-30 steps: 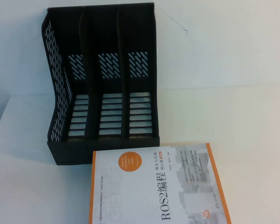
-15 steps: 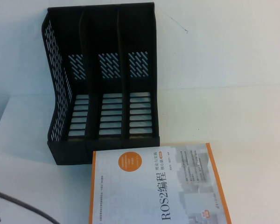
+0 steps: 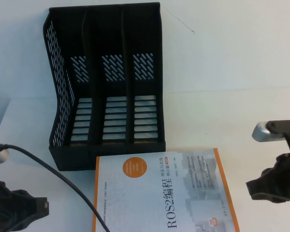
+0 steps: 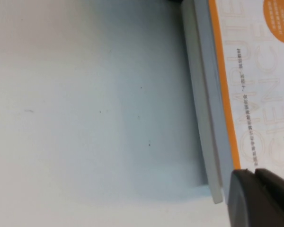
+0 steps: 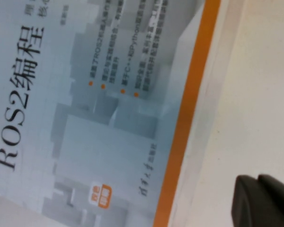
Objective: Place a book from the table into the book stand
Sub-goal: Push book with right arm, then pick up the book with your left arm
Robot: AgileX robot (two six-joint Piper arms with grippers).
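On the table, in the high view, the ROS2 book (image 3: 159, 193) lies flat against the front of the black three-slot book stand (image 3: 106, 82), its long axis running side to side. The left gripper (image 3: 19, 210) and right gripper (image 3: 275, 186) flank it, neither touching.

From the left wrist view, the book's edge is seen just beside the dark gripper tip.

From the right wrist view, the orange-bordered cover is close by. Neither gripper's opening can be told.
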